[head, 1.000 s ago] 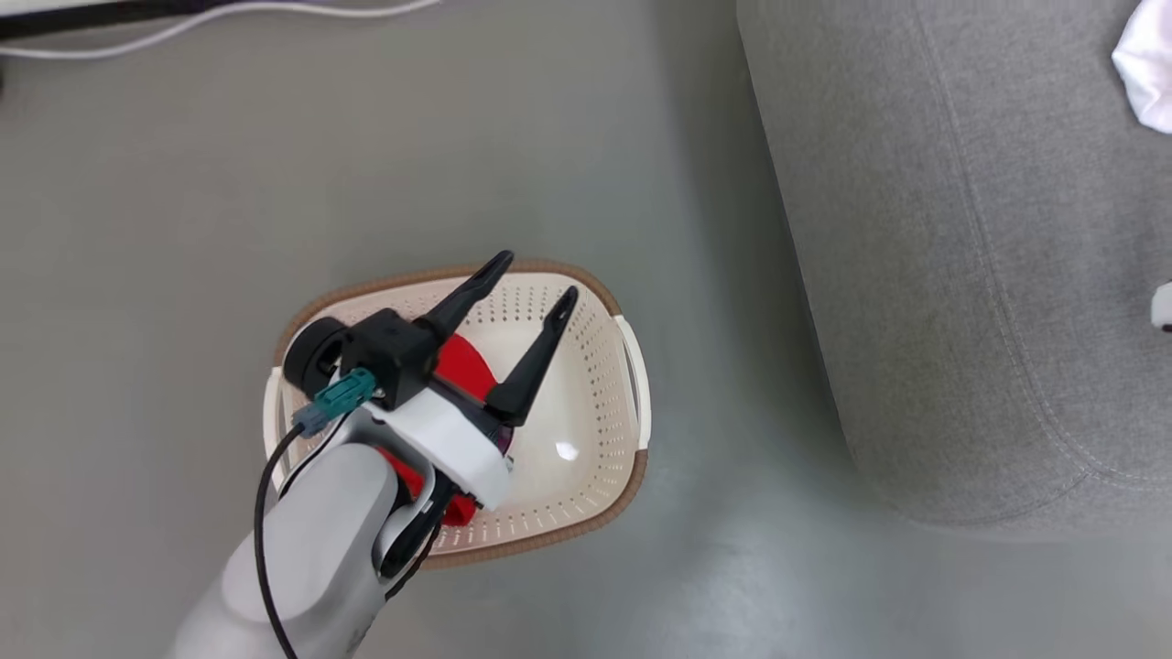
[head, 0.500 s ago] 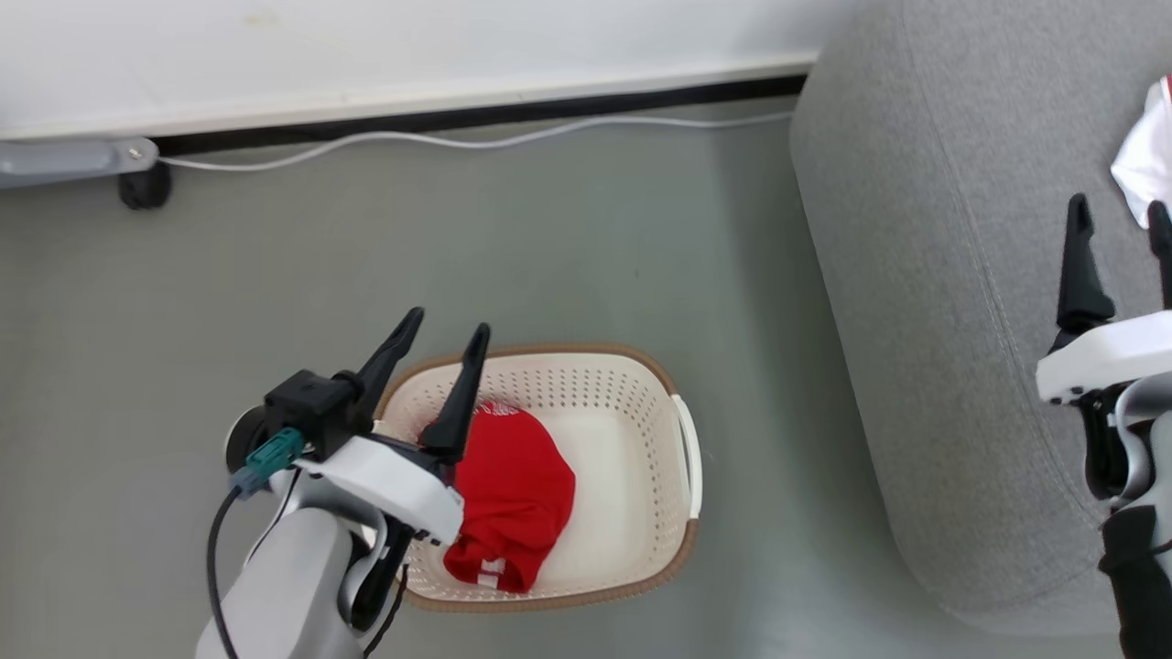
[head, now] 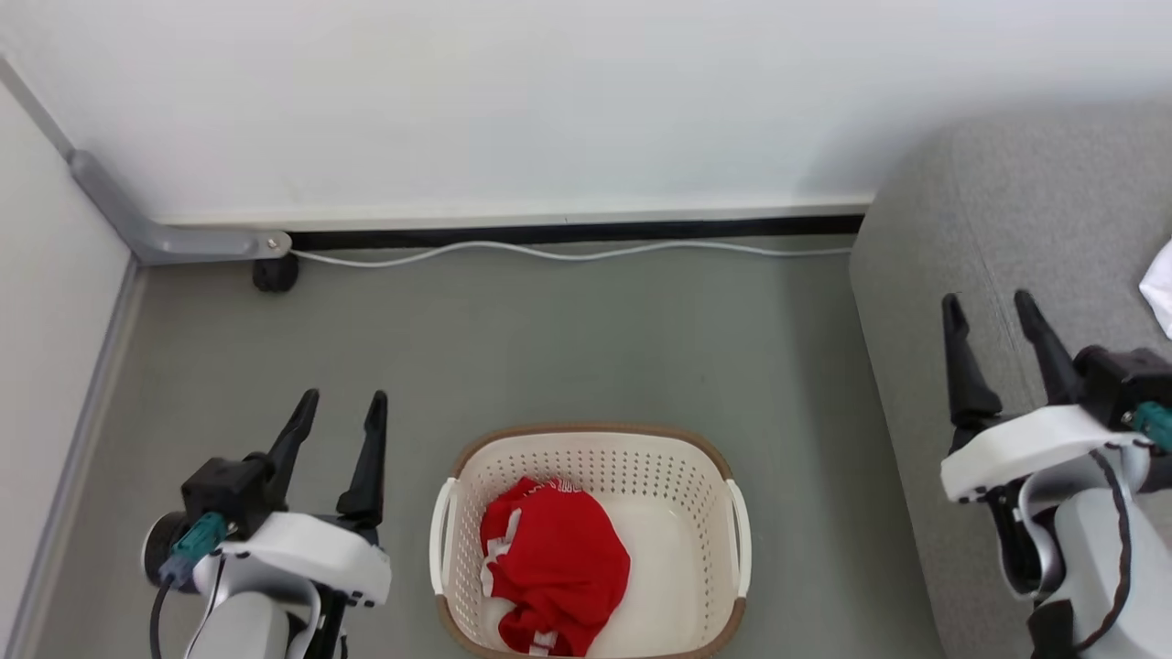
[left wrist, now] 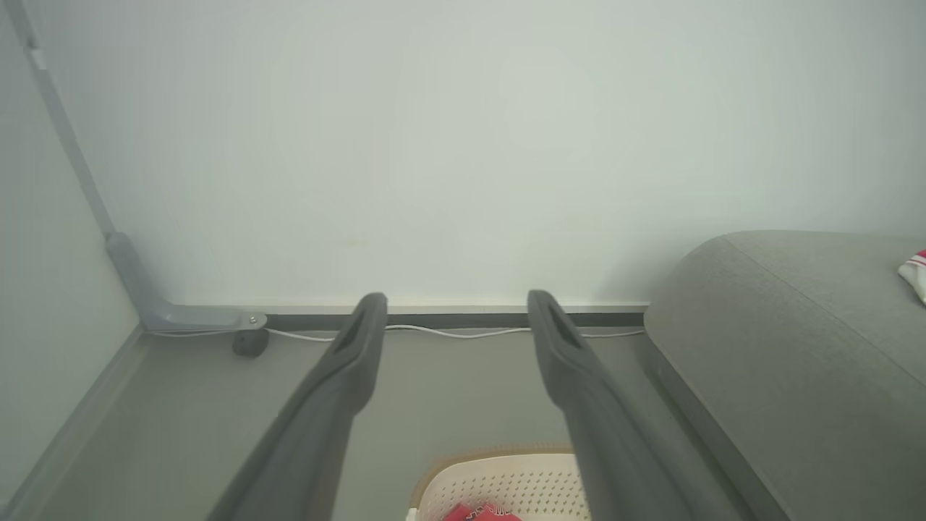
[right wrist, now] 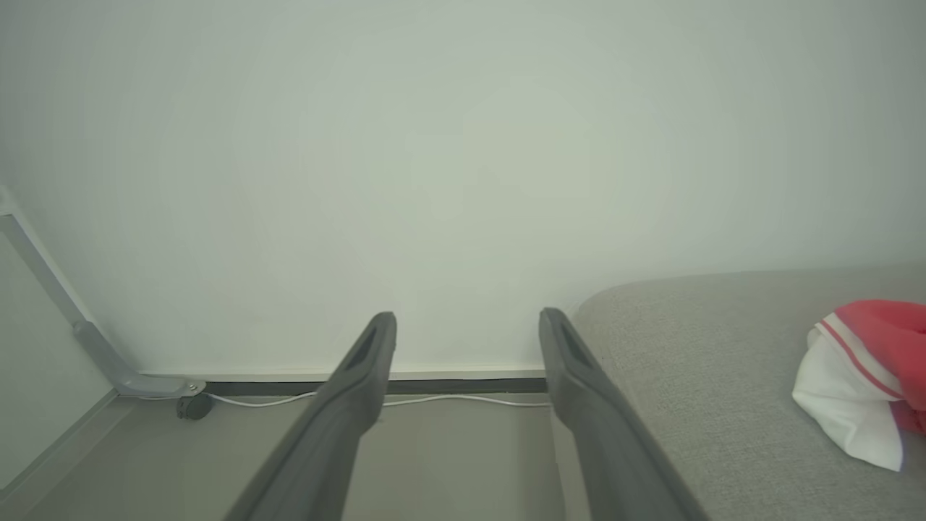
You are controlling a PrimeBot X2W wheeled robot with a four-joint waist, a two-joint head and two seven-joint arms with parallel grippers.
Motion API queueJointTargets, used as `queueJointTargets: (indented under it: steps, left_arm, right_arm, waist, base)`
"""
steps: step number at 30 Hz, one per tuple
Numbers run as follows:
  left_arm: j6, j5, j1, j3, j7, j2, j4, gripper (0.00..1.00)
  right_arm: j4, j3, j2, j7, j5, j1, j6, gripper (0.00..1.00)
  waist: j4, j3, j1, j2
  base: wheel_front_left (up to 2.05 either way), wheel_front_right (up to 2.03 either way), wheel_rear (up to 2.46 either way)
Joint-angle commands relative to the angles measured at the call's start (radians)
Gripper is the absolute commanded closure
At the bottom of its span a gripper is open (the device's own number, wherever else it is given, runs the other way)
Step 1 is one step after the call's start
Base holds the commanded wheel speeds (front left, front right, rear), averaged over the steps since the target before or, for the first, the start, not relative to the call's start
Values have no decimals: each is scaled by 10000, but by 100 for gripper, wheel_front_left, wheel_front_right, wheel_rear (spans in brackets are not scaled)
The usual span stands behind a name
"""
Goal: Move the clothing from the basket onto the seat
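On grey floor (head: 595, 348) below white wall, cream basket (head: 591, 428) stands near sofa seat (head: 1025, 210), gap between them; inside, crumpled red garment (head: 558, 567) with white striped trim lies against basket's left wall; farther right on seat rests red-and-white garment (right wrist: 861, 383); over floor left of basket hovers left gripper (head: 345, 398), fingers apart, nothing between them; over seat's left edge hovers right gripper (head: 987, 300), fingers likewise apart, nothing held; white cable (head: 568, 252) runs along skirting
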Motion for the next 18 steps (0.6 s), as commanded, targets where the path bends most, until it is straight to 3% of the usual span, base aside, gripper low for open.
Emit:
queueJointTargets:
  steps: [1,18]
  left_arm:
    - [51,197,7,471,-61,110,-300,0]
    - [8,756,1434,1329,-61,-198,-933,0]
  right_arm:
    - [-401,227,57,-133,143,134,14,0]
    - [-1194,45,543,-133,-35,2179,14,0]
  waist:
    - [166,-254,0,0]
    - [63,-1138,0,0]
  base:
    - [0,0,0]
    - [0,0,0]
